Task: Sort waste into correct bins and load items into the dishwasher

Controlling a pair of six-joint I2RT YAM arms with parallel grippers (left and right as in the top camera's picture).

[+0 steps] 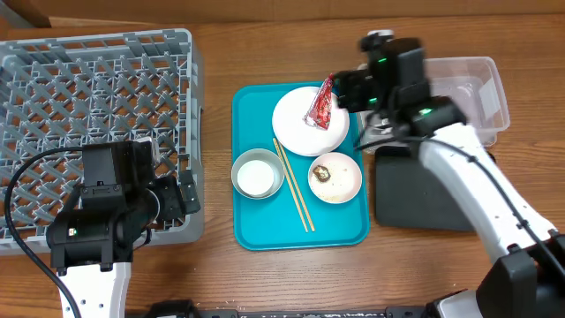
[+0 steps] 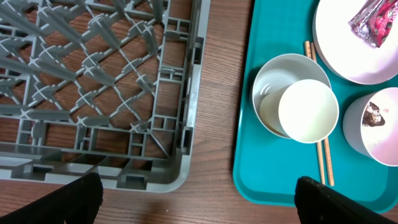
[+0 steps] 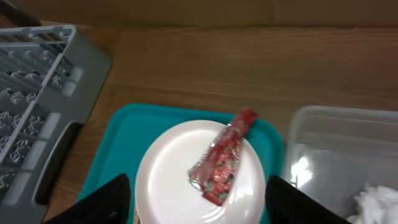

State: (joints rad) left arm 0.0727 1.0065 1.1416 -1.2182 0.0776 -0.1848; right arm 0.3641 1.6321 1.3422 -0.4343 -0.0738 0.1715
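Observation:
The red snack wrapper [image 3: 222, 160] lies loose on the large white plate [image 3: 168, 186], its far end over the rim. My right gripper [image 3: 199, 205] hangs open above it, touching nothing. On the teal tray [image 1: 256, 221] are the grey bowl [image 1: 240, 168] with the white cup [image 2: 308, 112] in it, the chopsticks [image 1: 293, 187], and the pinkish dish [image 1: 340, 181] with a brown lump [image 2: 373, 115]. A white tissue [image 3: 379, 202] lies in the clear tub [image 1: 481, 88]. My left gripper [image 2: 199, 208] is open and empty beside the grey rack [image 1: 97, 106].
The black tray [image 1: 424, 194] lies right of the teal tray, under my right arm. The rack's near corner [image 2: 180, 174] and the teal tray's edge [image 2: 242, 174] flank a strip of bare wood below my left gripper.

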